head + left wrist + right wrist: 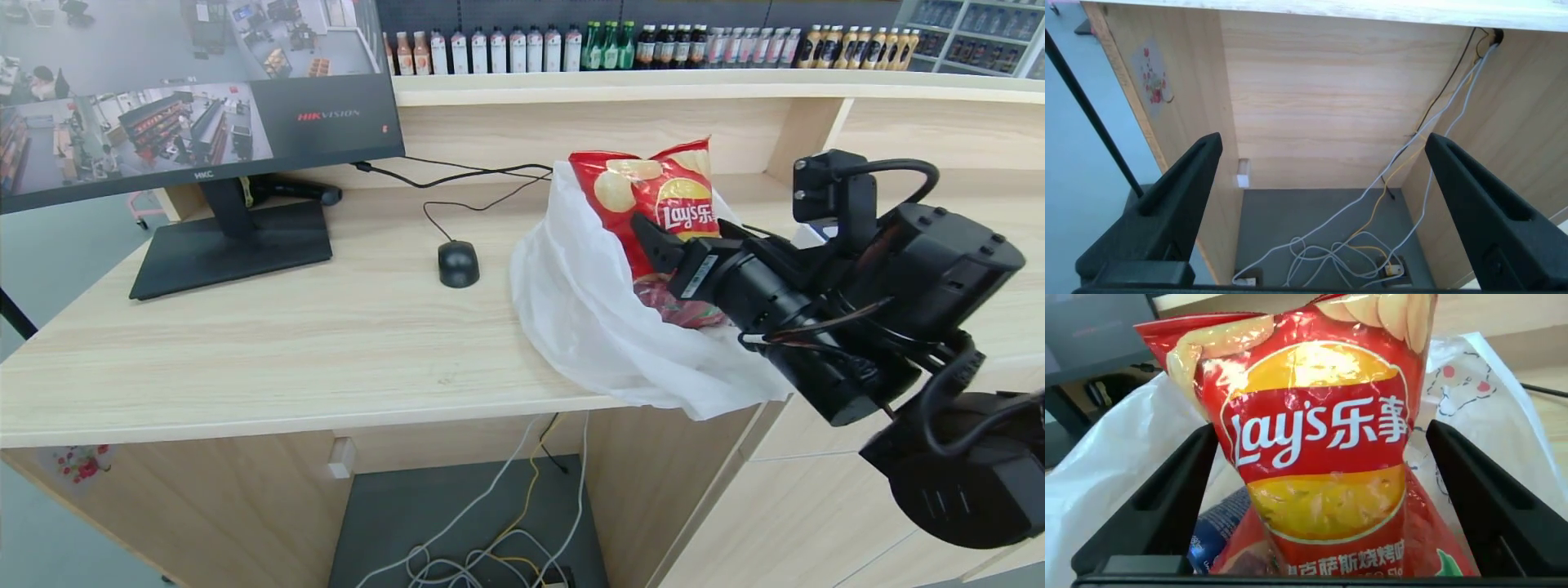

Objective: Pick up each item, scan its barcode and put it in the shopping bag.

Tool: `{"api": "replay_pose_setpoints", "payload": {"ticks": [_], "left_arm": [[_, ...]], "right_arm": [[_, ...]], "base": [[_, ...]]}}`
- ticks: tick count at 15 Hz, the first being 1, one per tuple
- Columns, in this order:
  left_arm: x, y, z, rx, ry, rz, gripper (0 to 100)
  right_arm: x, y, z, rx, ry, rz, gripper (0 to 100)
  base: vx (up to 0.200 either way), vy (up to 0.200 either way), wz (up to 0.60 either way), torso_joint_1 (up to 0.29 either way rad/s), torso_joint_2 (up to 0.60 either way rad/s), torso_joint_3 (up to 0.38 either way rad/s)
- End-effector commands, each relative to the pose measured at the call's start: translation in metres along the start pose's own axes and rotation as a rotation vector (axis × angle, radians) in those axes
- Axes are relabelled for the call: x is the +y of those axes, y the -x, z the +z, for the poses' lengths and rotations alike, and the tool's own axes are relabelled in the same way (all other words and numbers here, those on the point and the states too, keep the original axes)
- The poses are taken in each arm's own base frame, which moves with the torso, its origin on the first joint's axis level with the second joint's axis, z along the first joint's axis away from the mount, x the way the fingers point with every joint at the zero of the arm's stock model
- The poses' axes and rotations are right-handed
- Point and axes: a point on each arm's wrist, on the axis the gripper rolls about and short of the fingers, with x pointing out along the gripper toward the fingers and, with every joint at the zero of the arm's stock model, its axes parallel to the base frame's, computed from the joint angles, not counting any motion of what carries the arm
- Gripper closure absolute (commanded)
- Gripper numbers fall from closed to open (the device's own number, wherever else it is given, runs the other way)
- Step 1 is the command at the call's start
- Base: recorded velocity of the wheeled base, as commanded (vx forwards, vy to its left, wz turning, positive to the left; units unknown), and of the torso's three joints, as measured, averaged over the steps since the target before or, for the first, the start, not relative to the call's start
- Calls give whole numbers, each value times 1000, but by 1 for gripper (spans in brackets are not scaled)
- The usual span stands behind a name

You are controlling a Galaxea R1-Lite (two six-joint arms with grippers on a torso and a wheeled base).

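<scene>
— How far along?

— The red foil crisp bag [1323,441] stands in the white plastic shopping bag [588,327] on the pale wooden bench [326,343]. My right pincer [1321,433] gapes open either side of it, and my left pincer [1323,147] hangs open below the bench. Bagged, I judge; only withdrawing remains.

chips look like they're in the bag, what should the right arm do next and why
Probably draw the right tool straight back out of the shopping bag. Its fingers stand open on either side of the chip bag, which sits upright inside the bag, so it looks released and nothing seems left to hold.
</scene>
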Motion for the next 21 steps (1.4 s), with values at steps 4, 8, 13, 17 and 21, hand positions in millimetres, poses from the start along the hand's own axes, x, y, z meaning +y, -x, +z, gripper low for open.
{"api": "replay_pose_setpoints", "payload": {"ticks": [4,8,13,17,21], "left_arm": [[0,0,0,0,1,0,0],[0,0,0,0,1,0,0],[0,0,0,0,1,0,0],[0,0,0,0,1,0,0],[0,0,0,0,1,-1,0]], "right_arm": [[-9,51,29,-27,1,12,0],[-28,108,38,-37,11,7,0],[-48,179,42,-64,-6,59,0],[-62,218,16,25,79,75,0],[-69,246,4,187,120,135,0]], "base": [[0,0,0,0,0,0],[0,0,0,0,0,0],[0,0,0,0,0,0],[0,0,0,0,0,0],[0,0,0,0,0,0]]}}
